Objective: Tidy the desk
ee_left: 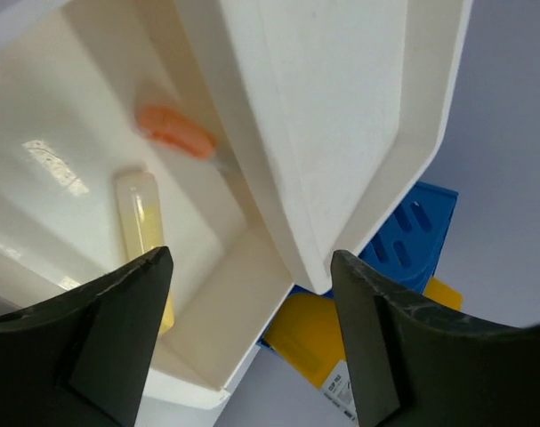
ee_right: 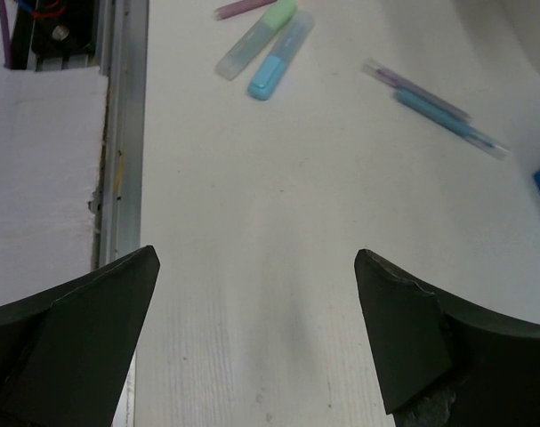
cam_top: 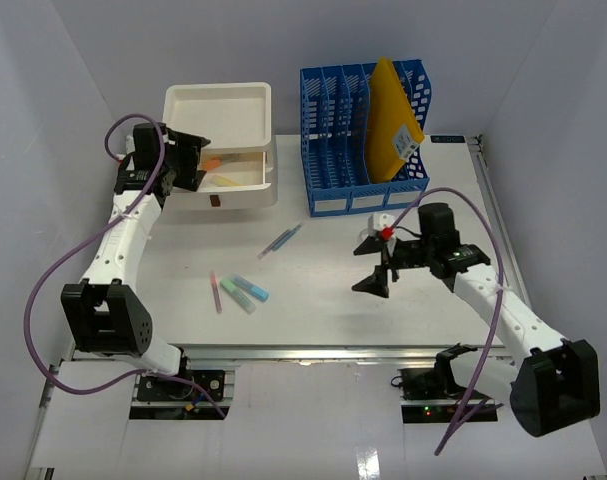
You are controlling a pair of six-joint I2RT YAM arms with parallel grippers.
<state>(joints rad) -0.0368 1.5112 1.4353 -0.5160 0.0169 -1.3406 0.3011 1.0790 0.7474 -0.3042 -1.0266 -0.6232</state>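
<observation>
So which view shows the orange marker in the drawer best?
Left wrist: the orange marker lies close-up on the open drawer floor. Top external shows only a small sliver; right wrist shows none of it.

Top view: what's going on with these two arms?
Desk tidy-up in progress. The left gripper is at the open drawer of the white three-drawer box, fingers open and holding nothing. An orange highlighter and a yellow highlighter lie inside that drawer. The right gripper hovers open and empty above the white desk. Loose on the desk are a green highlighter, a blue highlighter, a pink pen, a thin purple pen and a thin blue pen.
</observation>
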